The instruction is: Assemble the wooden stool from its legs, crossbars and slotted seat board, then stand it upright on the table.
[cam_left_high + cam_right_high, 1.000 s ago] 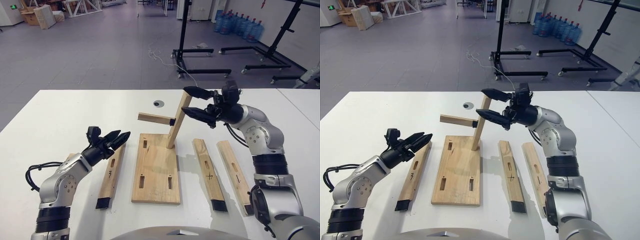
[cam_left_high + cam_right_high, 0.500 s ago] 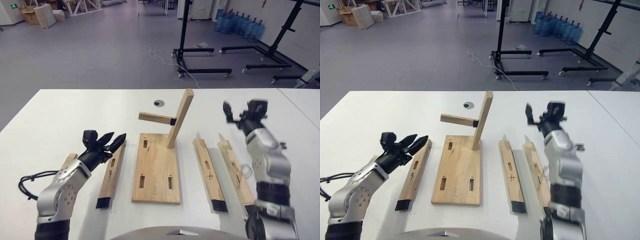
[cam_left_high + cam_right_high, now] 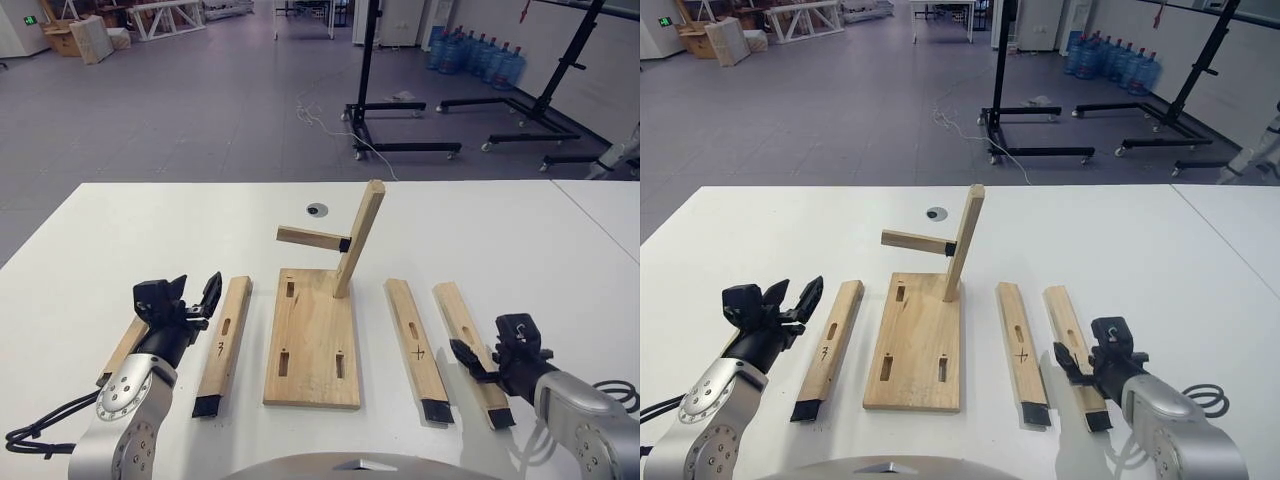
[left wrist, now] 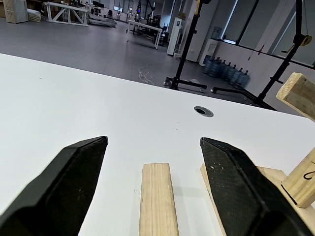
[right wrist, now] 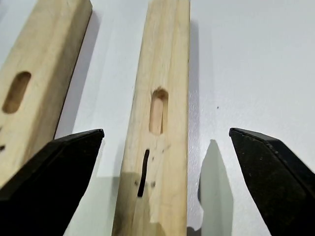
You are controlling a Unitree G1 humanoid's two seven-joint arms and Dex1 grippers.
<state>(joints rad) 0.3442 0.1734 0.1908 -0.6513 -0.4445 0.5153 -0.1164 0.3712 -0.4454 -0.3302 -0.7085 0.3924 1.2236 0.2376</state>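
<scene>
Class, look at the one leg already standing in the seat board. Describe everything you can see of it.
The leg is a pale, square-cut wooden bar. Its foot sits in the far right slot of the seat board. It stands tilted rather than plumb, with its top leaning to the robot's right. About midway up, a shorter crossbar sticks out toward the robot's left, with a dark patch at the joint. Nothing else touches it.
</scene>
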